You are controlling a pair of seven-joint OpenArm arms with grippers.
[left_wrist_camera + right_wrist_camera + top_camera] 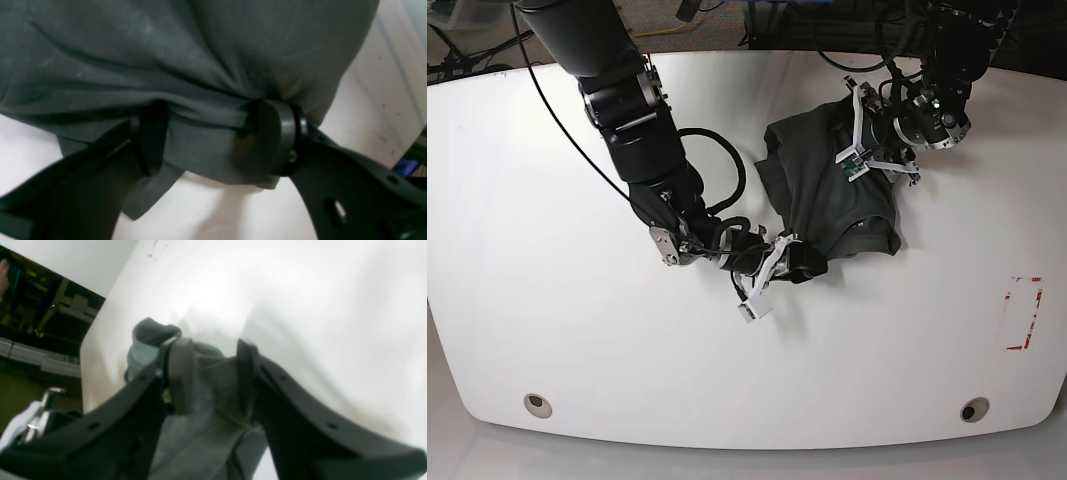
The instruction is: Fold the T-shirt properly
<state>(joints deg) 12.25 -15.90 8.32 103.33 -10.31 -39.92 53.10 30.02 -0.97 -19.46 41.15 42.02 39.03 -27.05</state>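
**Two grippers hold a bunched T-shirt on a white table**

Nearest the front edge, bare white table (pixel 727 400) stretches wide, with open surface also toward the left edge. Past mid-table, the right gripper (pixel 213 373) has its jaws partly closed on a gathered fold at the near edge of the dark grey T-shirt (pixel 827 190). Farther back, toward the far right corner, the left gripper (pixel 213 133), jaws wider, pinches a bunched hem, lifting it. Red tape marks (pixel 1024 312) sit by the right edge.
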